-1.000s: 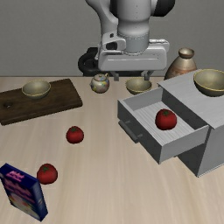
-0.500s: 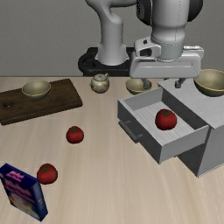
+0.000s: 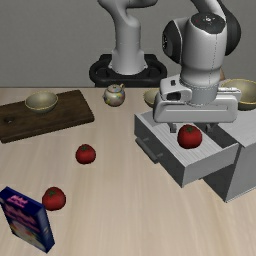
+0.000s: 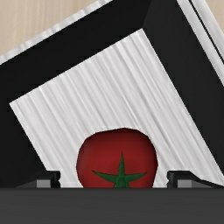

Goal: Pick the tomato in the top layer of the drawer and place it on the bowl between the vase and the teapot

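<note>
A red tomato (image 3: 189, 136) (image 4: 118, 163) with a green star-shaped stem lies in the pulled-out top drawer (image 3: 163, 158) of a grey cabinet. My gripper (image 3: 190, 124) (image 4: 114, 180) hangs straight above it, open, with one fingertip (image 4: 47, 182) on each side of the tomato and neither touching it. The white drawer floor (image 4: 105, 87) spreads around the tomato. A tan bowl (image 3: 155, 97) stands behind the drawer next to the small teapot (image 3: 115, 95); my hand hides part of that bowl.
Another bowl (image 3: 243, 93) rests on the cabinet top. A third bowl (image 3: 42, 101) sits on a dark wooden board (image 3: 45, 116) at the exterior view's left. Two loose tomatoes (image 3: 86, 154) (image 3: 53, 198) and a blue box (image 3: 27, 217) lie on the table.
My hand has swung toward the exterior view's right and come down over the open drawer, stopping just above the tomato. The objects have stayed where they were.
</note>
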